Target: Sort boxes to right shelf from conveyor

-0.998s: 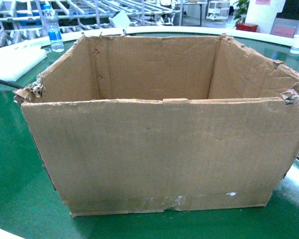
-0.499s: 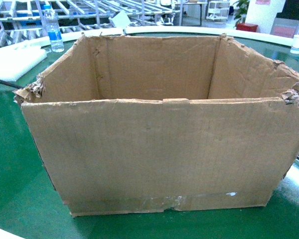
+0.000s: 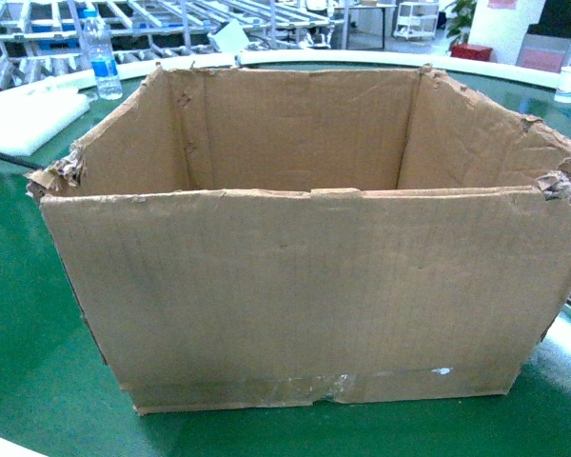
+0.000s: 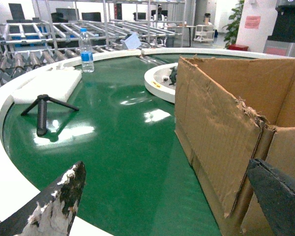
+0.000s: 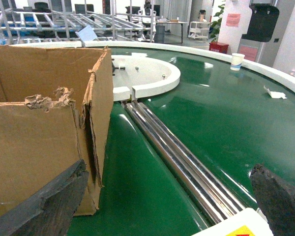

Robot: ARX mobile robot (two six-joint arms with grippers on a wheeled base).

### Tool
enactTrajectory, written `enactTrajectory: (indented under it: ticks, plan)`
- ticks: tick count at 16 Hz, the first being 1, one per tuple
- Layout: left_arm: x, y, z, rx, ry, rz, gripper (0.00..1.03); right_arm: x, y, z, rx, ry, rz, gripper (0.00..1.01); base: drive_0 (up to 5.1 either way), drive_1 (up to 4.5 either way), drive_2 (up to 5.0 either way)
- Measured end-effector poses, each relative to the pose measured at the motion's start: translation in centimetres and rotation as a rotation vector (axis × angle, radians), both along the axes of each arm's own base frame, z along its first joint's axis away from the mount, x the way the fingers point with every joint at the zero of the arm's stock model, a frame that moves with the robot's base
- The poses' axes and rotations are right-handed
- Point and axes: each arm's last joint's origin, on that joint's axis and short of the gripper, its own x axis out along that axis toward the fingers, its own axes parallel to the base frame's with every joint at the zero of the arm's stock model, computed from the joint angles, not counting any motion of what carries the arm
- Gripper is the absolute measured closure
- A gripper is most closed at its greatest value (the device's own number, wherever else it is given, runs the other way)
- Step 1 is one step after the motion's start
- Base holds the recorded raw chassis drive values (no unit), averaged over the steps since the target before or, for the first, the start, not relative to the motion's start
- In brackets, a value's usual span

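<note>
On the far left, a white foam slab [image 4: 49, 84] lay on the conveyor [image 4: 123, 147] against its white rim, with one small black tripod [image 4: 42, 110] just beside it and one water bottle [image 4: 86, 50] standing behind, near the rim. Beyond the rim stood racks of rollers [image 3: 38, 24], cut off by the frame edge and too cluttered to count. The green belt to the left of the box was open and glossy, curving away toward a white round hub [image 4: 160, 81].

The left gripper [image 4: 162, 206] showed only as two dark fingertips at the bottom corners of its wrist view, set wide apart, one frayed and white-flecked. Its right fingertip [image 4: 280, 196] sat close at the box's torn near-left corner; whether it touched was unclear.

One cardboard box [image 3: 305, 286] filled the middle of the head view, standing upright on the belt, open-topped, both near corners ragged, wrinkled tape and a white fleck along the bottom seam. It hid most of the belt behind it, and its floor could not be seen.

The right gripper [image 5: 167, 201] was likewise wide, one fingertip [image 5: 44, 206] low in front of the box's near-right corner, the other far right. Right of the box ran two shiny steel rails [image 5: 182, 157] set into the belt, then open green surface with one paper cup [image 5: 236, 61] and one scrap of paper [image 5: 274, 92] near the rim.
</note>
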Motion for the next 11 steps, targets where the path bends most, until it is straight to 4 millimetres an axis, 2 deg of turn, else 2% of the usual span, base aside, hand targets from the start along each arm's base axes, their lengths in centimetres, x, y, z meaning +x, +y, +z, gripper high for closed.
enactTrajectory:
  ticks: [11]
  plan:
    - [0.00,0.00,0.00,0.000,0.000,0.000,0.05,0.00,0.00,0.00,0.000,0.000,0.000,0.03,0.0,0.00,0.0]
